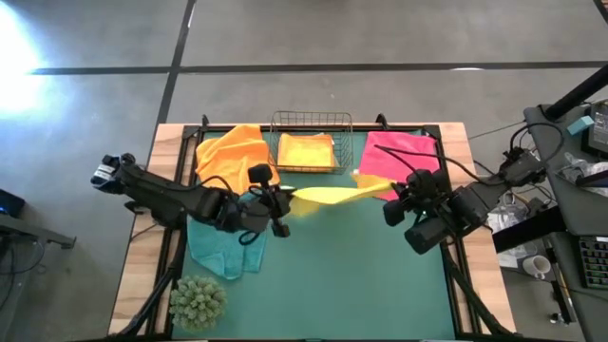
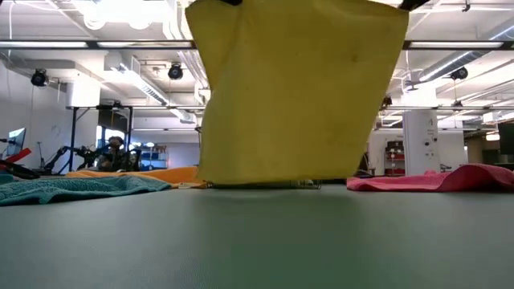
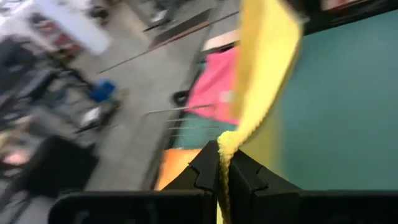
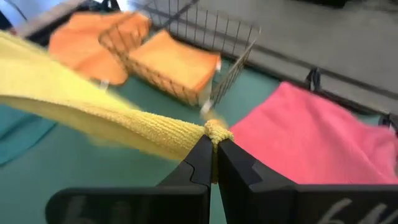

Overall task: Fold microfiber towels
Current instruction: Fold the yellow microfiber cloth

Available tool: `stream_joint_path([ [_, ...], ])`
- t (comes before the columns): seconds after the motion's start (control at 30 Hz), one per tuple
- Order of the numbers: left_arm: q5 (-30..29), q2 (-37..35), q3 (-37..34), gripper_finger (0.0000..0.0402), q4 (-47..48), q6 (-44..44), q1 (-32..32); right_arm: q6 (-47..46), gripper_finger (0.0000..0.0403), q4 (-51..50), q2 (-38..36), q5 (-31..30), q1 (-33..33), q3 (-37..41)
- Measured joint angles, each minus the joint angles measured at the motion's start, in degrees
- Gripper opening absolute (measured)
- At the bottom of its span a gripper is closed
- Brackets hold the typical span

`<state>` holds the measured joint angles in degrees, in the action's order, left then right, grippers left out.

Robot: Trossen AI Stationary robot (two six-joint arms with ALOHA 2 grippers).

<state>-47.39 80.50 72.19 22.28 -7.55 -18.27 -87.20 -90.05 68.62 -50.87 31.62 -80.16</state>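
Yellow towel (image 1: 328,195) showing plain yellow; pink towel (image 1: 404,157) plain pink; loose orange towel (image 1: 233,152) and folded orange towel (image 1: 306,150) in dark wire basket (image 1: 312,118); teal towel (image 1: 217,249); green spiky plant ball (image 1: 198,301); teal-green mat (image 1: 361,275).

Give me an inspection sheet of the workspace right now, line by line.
Surface: green mat on a wooden table.
Job's things: yellow towel held up, stretched between both grippers; orange towel and pink towel at the far edge; teal towel under the left arm; folded orange towel in the basket.
Clutter: plant ball at the near left corner.
Grippers: left gripper and right gripper each shut on a yellow corner.
Cables: cables by the right arm.
Surroundings: desk with equipment on the right.
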Motion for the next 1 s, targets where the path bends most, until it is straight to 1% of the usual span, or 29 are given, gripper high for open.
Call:
stream_joint_path([
  [0.07, 4.6, -0.1, 0.3, 0.0, 1.1, 2.6, -0.1, 0.0, 0.0008, 0.7, 0.1, 4.5, 0.0, 0.4],
  [0.1, 8.2, -0.1, 0.2, 0.0, 1.4, 5.3, -0.2, -0.3, 0.0008, 1.4, 0.1, 7.4, 0.0, 0.9],
  [0.17, 17.6, -0.1, -0.6, 0.0, 1.6, 12.0, -0.5, -0.7, 0.0008, 4.2, 0.1, 13.2, 0.3, 2.8],
  [0.23, 25.6, 0.7, -1.5, 0.0, 1.8, 19.0, -1.0, -0.8, 0.0008, 8.5, 0.1, 17.9, 0.8, 5.4],
  [0.3, 29.9, 2.1, -2.2, 0.0, 2.6, 24.4, -1.9, -1.7, 0.0008, 11.9, 0.2, 21.7, 1.2, 8.0],
  [0.4, 32.9, 4.9, -2.8, 0.0, 2.7, 28.6, -3.2, -2.9, 0.0008, 16.9, 0.2, 26.0, 2.0, 11.8],
  [0.53, 39.6, 9.0, -3.4, 0.0, 2.6, 34.3, -4.0, -3.3, 0.0008, 27.4, 0.2, 32.8, 3.5, 17.2],
  [0.6, 42.1, 11.5, -3.8, 0.0, 2.4, 36.1, -4.7, -3.3, 0.0008, 32.8, 0.2, 35.1, 4.3, 19.6],
  [0.67, 42.7, 13.4, -4.0, 0.0, 2.2, 37.2, -5.4, -3.3, 0.0008, 37.2, 0.2, 35.9, 5.2, 21.7],
  [0.77, 43.7, 15.7, -4.0, 0.0, 2.1, 37.3, -6.2, -3.3, 0.0008, 40.5, 0.2, 36.0, 6.5, 23.7],
  [0.87, 45.2, 17.6, -3.9, 0.0, 1.2, 37.4, -6.3, -3.7, 0.0008, 41.1, 0.2, 36.3, 7.8, 24.6],
  [1.0, 45.4, 18.9, -4.1, 0.0, -3.2, 37.3, -6.3, -2.7, 0.0009, 41.1, 0.2, 36.3, 9.7, 25.1],
])
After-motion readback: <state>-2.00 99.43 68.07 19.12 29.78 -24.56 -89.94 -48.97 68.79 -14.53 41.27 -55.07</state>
